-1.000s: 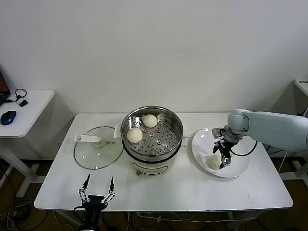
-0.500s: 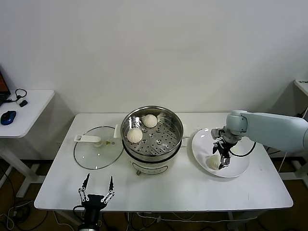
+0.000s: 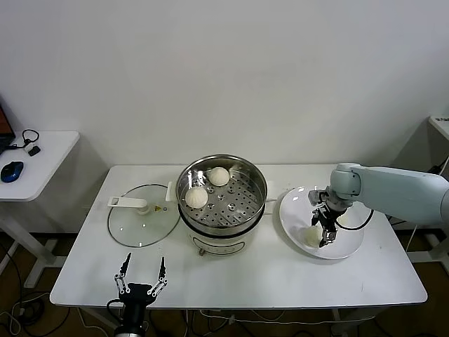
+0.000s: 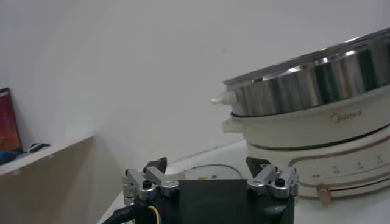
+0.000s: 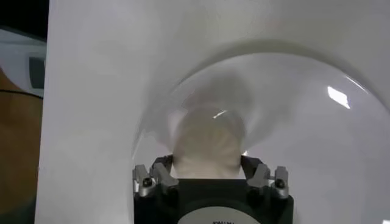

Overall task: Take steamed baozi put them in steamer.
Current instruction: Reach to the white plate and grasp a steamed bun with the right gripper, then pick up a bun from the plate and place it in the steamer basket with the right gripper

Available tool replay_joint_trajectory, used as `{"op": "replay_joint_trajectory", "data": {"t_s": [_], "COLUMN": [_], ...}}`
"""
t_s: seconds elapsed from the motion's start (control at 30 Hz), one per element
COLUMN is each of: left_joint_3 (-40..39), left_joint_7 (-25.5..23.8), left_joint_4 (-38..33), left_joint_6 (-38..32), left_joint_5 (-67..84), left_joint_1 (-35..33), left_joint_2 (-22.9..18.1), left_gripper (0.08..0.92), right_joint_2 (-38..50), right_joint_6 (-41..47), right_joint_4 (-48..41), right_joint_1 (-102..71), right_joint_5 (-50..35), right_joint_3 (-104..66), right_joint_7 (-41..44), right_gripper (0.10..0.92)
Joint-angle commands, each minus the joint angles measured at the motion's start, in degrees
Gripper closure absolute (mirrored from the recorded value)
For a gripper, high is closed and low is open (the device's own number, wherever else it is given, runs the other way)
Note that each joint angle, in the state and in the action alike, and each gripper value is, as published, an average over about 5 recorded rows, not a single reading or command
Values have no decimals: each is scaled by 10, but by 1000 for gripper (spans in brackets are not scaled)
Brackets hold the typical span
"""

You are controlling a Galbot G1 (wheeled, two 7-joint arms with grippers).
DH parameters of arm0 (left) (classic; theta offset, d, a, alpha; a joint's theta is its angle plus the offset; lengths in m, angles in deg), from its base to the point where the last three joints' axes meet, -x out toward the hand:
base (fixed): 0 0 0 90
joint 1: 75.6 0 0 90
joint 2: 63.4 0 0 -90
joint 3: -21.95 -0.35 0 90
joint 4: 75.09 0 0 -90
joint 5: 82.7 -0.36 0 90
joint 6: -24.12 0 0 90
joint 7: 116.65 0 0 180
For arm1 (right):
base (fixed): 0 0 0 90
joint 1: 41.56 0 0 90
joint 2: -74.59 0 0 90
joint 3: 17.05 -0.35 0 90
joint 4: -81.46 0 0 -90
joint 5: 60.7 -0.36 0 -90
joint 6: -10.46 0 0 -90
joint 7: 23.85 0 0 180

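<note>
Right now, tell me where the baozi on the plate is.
In the head view the baozi lies on the white plate, right of the steamer, between the fingers of the right gripper.

- Right gripper (image 5: 207, 173): fingers flank a cream baozi (image 5: 206, 141), one on each side.
- Baozi rests on white plate (image 5: 304, 109), beneath the gripper.

The right arm (image 3: 400, 191) is a smooth, pale blue-grey tube with a rounded wrist and a thin black cable looping beside it. Both grippers, right gripper (image 3: 324, 226) and left gripper (image 3: 141, 275), have black bodies with silvery metal finger links and small dark screws.
</note>
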Motion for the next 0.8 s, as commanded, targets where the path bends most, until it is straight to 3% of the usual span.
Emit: {"op": "replay_joint_trajectory", "data": {"t_s": [0.03,0.8], "left_joint_3": [-1,-5], "left_joint_7": [1,4], "left_joint_4": [0,-8], "left_joint_6": [0,-2], "left_joint_5": [-1,-2], "left_joint_1": [-1,-6], "left_joint_2": [-28,-28], "left_gripper": [177,177], "right_joint_2": [-1,15], "right_joint_6": [0,-10], "right_joint_4": [-1,45], "right_joint_1": [0,78], "right_joint_5": [2,0], "right_joint_3": [-2,27], "right_joint_7": [-1,5], "right_gripper": [305,409]}}
